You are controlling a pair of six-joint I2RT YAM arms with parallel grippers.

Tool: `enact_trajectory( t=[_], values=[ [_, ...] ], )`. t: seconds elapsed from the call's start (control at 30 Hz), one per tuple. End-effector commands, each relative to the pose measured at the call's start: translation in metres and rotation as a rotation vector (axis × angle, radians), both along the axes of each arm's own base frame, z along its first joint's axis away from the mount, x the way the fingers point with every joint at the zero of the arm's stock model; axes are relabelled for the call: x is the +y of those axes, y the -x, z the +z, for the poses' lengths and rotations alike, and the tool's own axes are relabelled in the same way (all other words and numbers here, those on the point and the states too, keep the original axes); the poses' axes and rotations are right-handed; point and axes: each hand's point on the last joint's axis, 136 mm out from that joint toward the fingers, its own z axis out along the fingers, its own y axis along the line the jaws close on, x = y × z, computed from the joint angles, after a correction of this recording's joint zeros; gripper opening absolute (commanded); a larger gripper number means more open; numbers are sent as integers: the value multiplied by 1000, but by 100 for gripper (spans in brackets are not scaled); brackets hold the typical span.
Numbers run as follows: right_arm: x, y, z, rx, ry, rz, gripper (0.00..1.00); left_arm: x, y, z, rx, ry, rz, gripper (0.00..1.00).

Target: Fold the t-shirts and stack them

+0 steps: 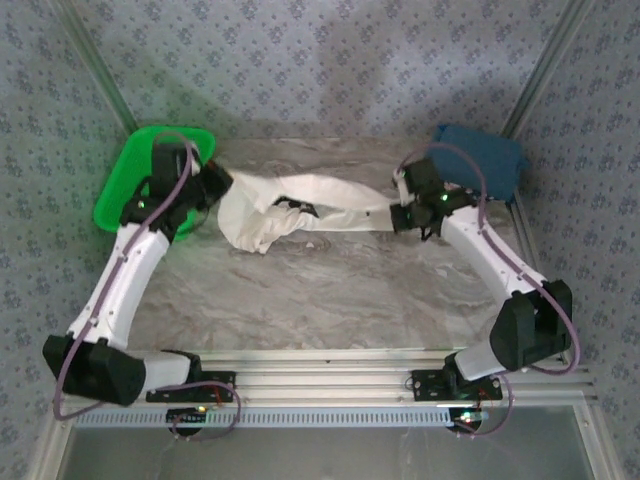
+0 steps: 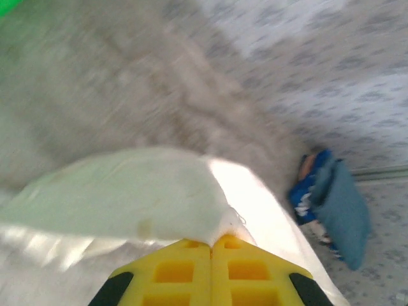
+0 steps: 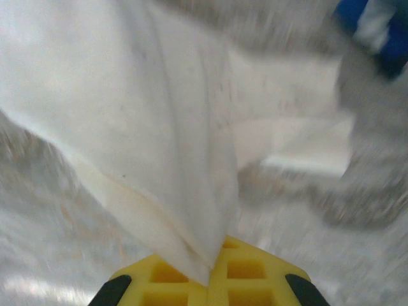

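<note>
Cream-white t-shirt [image 1: 345, 200] above marble tabletop [image 1: 330, 295], patterned walls [image 1: 330, 60]

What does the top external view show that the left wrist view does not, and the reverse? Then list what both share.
Top external adds the right pincer gripping the cream-white t-shirt's other end, and more of the green basket. Left wrist adds the left pincer's yellow pads shut on the shirt's edge, close up. Both show the cream-white t-shirt, the dark blue t-shirt and the marble table.
</note>
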Motion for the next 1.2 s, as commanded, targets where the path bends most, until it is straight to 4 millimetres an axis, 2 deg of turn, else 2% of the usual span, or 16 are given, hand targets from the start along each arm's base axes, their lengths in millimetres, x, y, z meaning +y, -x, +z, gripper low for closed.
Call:
enact_trajectory(
  t=[0.0,0.07,0.13,0.2,0.3,0.4,0.53,0.67,0.77,0.83,0.93,1.0,1.17],
  values=[
    [-22,62,-41,160,53,-132,0,20,38,-50,117,29,135,0],
    [-18,88,-62,233,20,-137,6,26,59,-78,179,45,180,0],
    [-13,113,-76,328,-38,-147,18,32,75,-100,221,50,210,0],
    [-13,124,-79,366,-75,-163,27,37,87,-114,256,40,238,0],
    [-18,125,-64,364,-154,-224,44,44,96,-126,276,15,260,0],
    [-24,125,-46,373,-290,-321,53,47,100,-134,298,-9,261,0],
    [-23,143,-49,560,-486,-433,56,46,104,-147,331,-16,256,0],
    [-7,160,-55,694,-567,-396,58,48,105,-153,339,-29,261,0],
    [0,166,-73,722,-531,-366,59,45,101,-155,339,-29,246,0],
    [-9,167,-86,713,-452,-381,58,43,97,-153,330,-30,227,0],
    [-17,162,-102,704,-378,-429,55,44,95,-149,315,-32,225,0],
    [-25,156,-105,687,-287,-438,54,47,94,-145,301,-31,232,0],
    [-24,121,-112,595,-226,-421,54,59,93,-132,261,-43,255,0]
  ],
)
